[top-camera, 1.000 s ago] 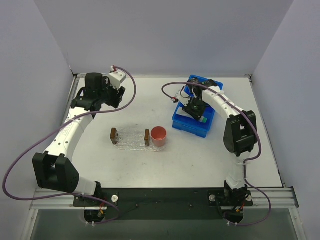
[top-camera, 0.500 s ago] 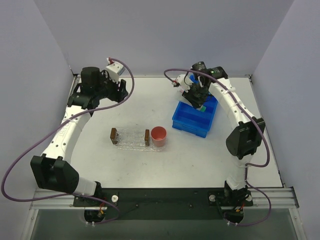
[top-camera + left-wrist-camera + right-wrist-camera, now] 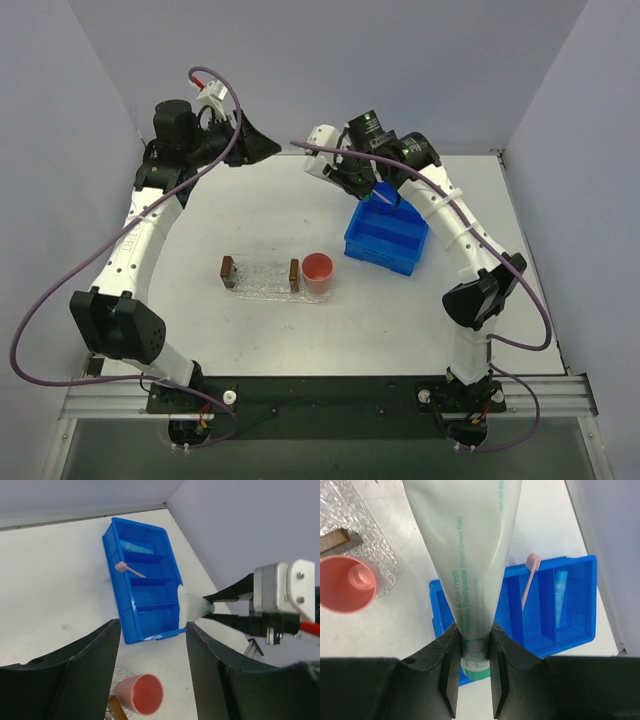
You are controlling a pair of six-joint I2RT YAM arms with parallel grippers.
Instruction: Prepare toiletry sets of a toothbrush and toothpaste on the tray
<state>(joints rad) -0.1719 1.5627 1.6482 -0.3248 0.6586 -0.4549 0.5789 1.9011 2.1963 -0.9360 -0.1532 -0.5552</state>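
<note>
toothpaste (image 3: 465, 555), the whitish tube with a teal cap, is pinched at its cap end by the right gripper (image 3: 474, 667), in the air near the blue bin (image 3: 150, 632) toward the tabletop's far right corner. pink toothbrush (image 3: 131, 570) lies across a divider in that bin, beside a light-blue tube (image 3: 562, 597). left gripper (image 3: 154, 630) hangs by the far left corner, jaws apart, empty. clear tray (image 3: 260, 275) sits mid-tabletop, pink cup (image 3: 318, 272) at its right end.

The right gripper (image 3: 474, 645) is pinching the whitish toothpaste tube (image 3: 465, 555) at bottom centre; the blue bin (image 3: 560, 563) at right is holding the toothbrush (image 3: 529, 582) and a light blue tube (image 3: 561, 597); a pink cup (image 3: 345, 585) is sitting at left.
</note>
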